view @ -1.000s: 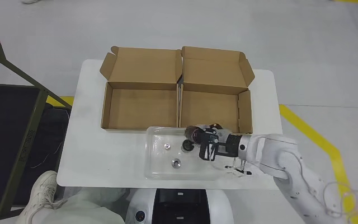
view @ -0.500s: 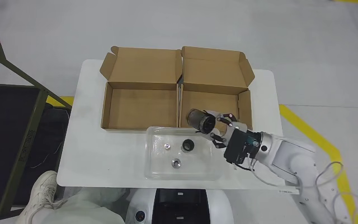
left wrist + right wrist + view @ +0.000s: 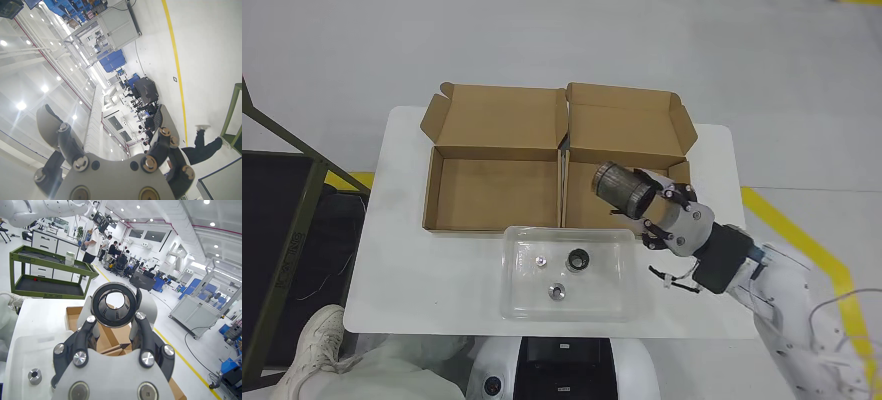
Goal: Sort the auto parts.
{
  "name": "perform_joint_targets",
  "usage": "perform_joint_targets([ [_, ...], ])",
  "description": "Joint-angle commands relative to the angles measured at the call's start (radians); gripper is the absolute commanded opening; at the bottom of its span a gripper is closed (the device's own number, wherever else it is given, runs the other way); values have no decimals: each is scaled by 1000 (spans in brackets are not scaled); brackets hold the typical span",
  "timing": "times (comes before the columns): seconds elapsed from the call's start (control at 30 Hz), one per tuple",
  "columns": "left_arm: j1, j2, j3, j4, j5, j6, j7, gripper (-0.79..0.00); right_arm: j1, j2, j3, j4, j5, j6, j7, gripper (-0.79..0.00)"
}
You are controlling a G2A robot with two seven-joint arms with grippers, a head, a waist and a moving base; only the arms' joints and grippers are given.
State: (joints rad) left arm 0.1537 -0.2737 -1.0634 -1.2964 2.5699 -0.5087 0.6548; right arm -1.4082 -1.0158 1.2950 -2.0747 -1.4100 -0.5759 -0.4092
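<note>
And there it is: the right gripper (image 3: pixel 640 200) has both pale fingers clamped on a dark metal sleeve (image 3: pixel 618 185), a short hollow cylinder with a thick black rim, one finger pressed against each side of its outer wall. The sleeve sits tilted in the grip, its open end turned toward the wrist, and the wrist camera looks straight down the bore. Directly beneath the gripper lies an open brown cardboard box (image 3: pixel 587 210) with its flaps folded back. The sleeve hangs over the inside of it, clear of the floor, though how high I can't say. Out past the sleeve's far end, touching that box wall to wall, sits a second open brown cardboard box (image 3: pixel 492 195). Off to the gripper's left and nearer the front, a clear plastic tray (image 3: pixel 514 300) rests on the white table (image 3: pixel 392 270), its long edge just beside the boxes' near walls. Three parts lie in the tray, apart from one another. A dark ring-shaped part (image 3: pixel 577 260) is closest to the gripper, a small silver stud (image 3: pixel 539 261) lies just beyond it, and a silver round collar (image 3: pixel 556 292) with a hole through its middle sits toward the tray's near edge. Over on the other arm, the left gripper (image 3: pixel 103 113) points about level across the hall, its two fingers spread wide apart and empty.
</note>
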Motion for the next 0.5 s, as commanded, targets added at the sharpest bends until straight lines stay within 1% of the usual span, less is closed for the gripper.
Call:
perform_joint_targets([
  [0.0, 0, 0, 0, 0, 0, 0, 0, 0, 0, -1, 1, 6, -5, 2, -20, -785],
  [0.17, 0, 0, 0, 0, 0, 0, 0, 0, 4, -3, 0, 16, -9, 5, -46, -785],
  [0.47, 0, 0, 0, 0, 0, 0, 0, 0, 22, -7, -2, 34, -2, -8, -49, -785],
])
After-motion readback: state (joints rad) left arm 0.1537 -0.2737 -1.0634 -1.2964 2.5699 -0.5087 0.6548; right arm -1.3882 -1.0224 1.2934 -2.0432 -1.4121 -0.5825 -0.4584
